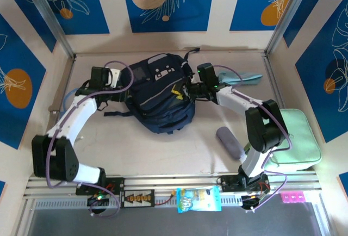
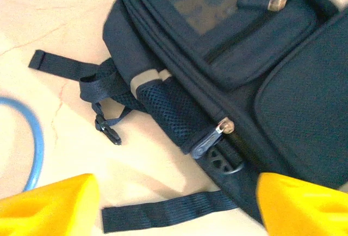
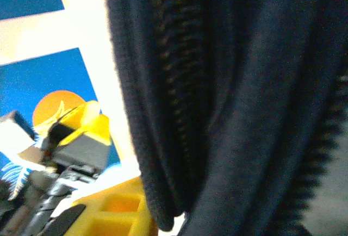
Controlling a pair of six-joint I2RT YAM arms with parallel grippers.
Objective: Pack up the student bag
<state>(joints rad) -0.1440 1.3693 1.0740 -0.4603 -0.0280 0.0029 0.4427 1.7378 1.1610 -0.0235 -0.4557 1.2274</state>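
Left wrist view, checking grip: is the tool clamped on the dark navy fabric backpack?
No, the left tool shows yellow fingers wide apart.

Mint-green zip case point(image 1: 296, 138) at right, grey roll point(image 1: 230, 142) beside it, snack packet point(image 1: 199, 199) at near edge.

The student bag point(image 1: 160, 97) is a big dark blue backpack. It lies flat on the bench point(image 1: 179, 149), near the back and in the middle, with its top end toward the far wall. A grey-white patch point(image 1: 140, 74) sits near the top. On its side there is a black net pocket point(image 2: 174, 113) with a zip pull point(image 2: 209, 141) just beside it. Black straps point(image 2: 163, 210) lie loose on the bench beside the bag. Up close, dark cloth folds and a row of zip teeth point(image 3: 171, 84) show.
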